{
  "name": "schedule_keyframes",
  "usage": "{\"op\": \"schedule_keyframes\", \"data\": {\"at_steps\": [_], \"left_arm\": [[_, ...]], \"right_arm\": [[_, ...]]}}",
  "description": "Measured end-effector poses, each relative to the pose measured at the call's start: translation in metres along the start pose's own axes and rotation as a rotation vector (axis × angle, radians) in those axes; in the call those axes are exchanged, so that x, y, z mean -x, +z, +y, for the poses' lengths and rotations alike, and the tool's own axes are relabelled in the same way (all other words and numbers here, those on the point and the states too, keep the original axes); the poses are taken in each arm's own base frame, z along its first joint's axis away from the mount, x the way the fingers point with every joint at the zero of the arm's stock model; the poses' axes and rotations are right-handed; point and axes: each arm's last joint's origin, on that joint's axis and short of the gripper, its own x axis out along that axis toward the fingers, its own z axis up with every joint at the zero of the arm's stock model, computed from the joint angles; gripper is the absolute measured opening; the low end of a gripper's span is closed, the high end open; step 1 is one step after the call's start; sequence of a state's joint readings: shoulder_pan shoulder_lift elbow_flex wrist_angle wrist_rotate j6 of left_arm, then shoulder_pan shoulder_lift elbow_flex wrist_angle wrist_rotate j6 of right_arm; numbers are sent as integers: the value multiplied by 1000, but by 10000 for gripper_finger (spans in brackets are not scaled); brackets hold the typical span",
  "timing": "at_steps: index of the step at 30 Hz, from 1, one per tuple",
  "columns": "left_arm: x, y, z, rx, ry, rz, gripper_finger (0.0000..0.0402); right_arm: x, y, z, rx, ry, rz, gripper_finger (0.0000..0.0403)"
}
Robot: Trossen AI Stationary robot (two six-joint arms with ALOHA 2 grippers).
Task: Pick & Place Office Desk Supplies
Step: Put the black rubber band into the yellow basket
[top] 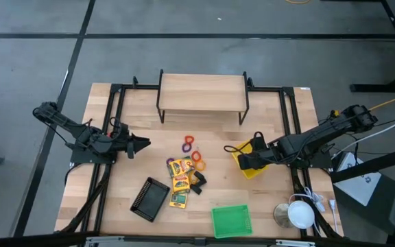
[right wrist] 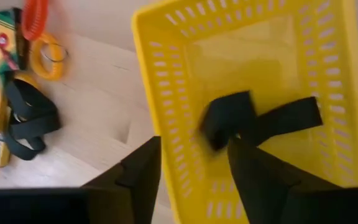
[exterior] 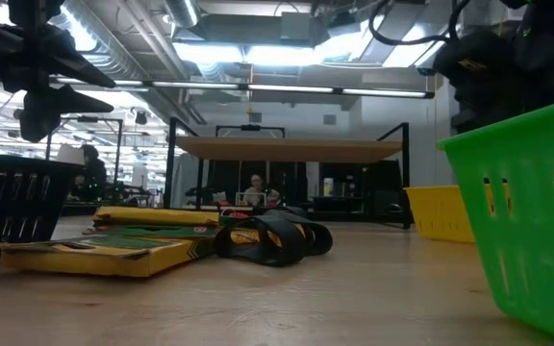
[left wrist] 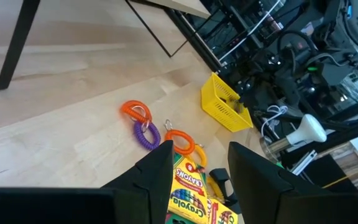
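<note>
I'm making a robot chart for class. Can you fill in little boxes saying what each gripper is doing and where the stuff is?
right gripper: open, over the yellow bin
in the yellow bin: black clip
left gripper: open, waiting at the table's left
rings: loose on the table
green bin: front edge
black mesh tray: beside the crayon boxes

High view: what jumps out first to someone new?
The right gripper hangs open over the yellow bin at the table's right, and the right wrist view shows a black clip inside that bin. At mid-table lies a cluster of Crayola boxes, coiled rings and more black clips. The left gripper waits, open, at the left.
</note>
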State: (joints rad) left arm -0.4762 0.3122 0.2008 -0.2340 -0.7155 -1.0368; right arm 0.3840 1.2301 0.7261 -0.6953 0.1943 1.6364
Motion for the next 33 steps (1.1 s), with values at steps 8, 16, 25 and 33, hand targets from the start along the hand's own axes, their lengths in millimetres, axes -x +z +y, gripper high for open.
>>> {"op": "schedule_keyframes", "data": {"at_steps": [8, 16, 25, 33], "left_arm": [[0, 0, 0, 7, 1, 1, 150], [0, 0, 0, 24, 1, 1, 150], [0, 0, -1, 31, -9, 6, 150], [0, -1, 0, 54, -13, 22, 150]], "right_arm": [[12, 5, 4, -25, -59, -4, 201], [46, 16, 48, 63, 201, -73, 201], [15, 20, 100, 290, 247, -16, 172], [-50, 21, 132, 363, 384, 58, 162]]}}
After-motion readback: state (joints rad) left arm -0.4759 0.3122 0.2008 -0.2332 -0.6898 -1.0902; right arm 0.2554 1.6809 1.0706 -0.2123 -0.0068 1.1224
